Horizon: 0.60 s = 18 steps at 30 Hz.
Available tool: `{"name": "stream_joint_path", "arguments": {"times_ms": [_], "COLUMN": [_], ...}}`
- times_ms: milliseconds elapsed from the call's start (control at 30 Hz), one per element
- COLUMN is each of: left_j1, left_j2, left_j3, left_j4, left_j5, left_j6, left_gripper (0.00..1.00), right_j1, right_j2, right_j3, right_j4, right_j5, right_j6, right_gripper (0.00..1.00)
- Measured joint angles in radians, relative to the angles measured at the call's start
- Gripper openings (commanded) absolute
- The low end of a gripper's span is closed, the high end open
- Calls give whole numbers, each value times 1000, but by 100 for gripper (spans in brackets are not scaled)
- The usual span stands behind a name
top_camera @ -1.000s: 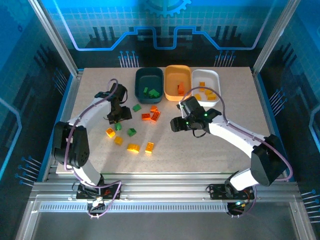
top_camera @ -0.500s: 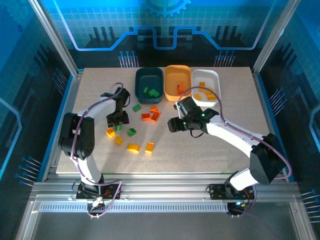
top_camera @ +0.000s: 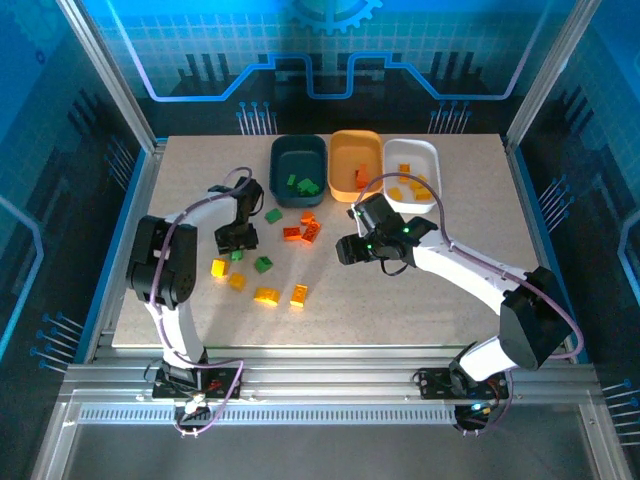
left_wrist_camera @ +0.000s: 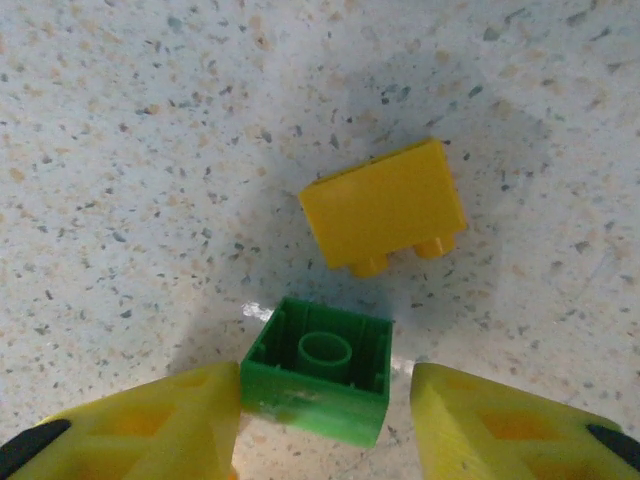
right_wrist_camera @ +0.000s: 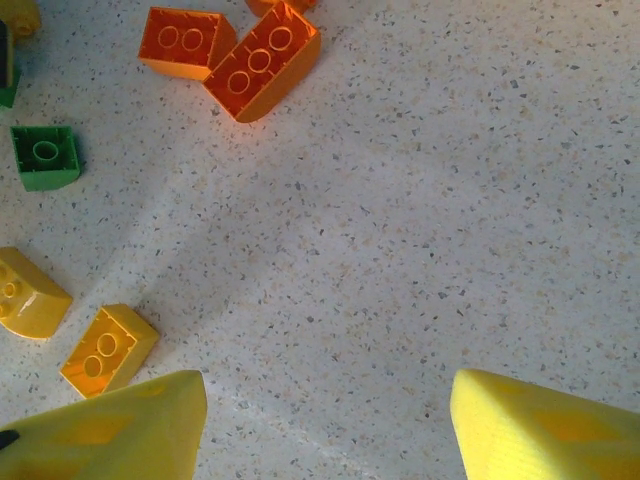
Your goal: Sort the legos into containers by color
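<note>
Fingers (left_wrist_camera: 150,425) of the left claw (left_wrist_camera: 325,405) flank a green brick (left_wrist_camera: 318,368) on the table (top_camera: 450,300), down-left of the teal bin (top_camera: 298,158). One touches, the other sits just clear, unclamped. The right claw (right_wrist_camera: 328,390), down-right of that bin, gapes empty.

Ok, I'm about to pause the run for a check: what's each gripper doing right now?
Left gripper: open, jaws either side of a small green plastic brick, not clamped yet.
Right gripper: open, holding nothing.
</note>
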Motion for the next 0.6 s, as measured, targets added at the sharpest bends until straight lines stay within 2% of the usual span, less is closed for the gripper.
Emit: {"name": "stream_joint_path", "arguments": {"times_ms": [133, 400, 600], "left_j1": [0, 0, 0], "left_j2": [19, 16, 12], "left_j3": [0, 0, 0], "left_j4": [0, 3, 3], "left_j5": [3, 2, 3], "left_j6": [0, 0, 0], "left_gripper": [46, 29, 27], "right_j1": [0, 0, 0], "right_j2": [-4, -10, -10], "right_j3": [0, 0, 0], "right_j4": [0, 0, 0], "right_j5": [1, 3, 3], "right_j6": [0, 0, 0], "right_gripper": [67, 67, 67]}}
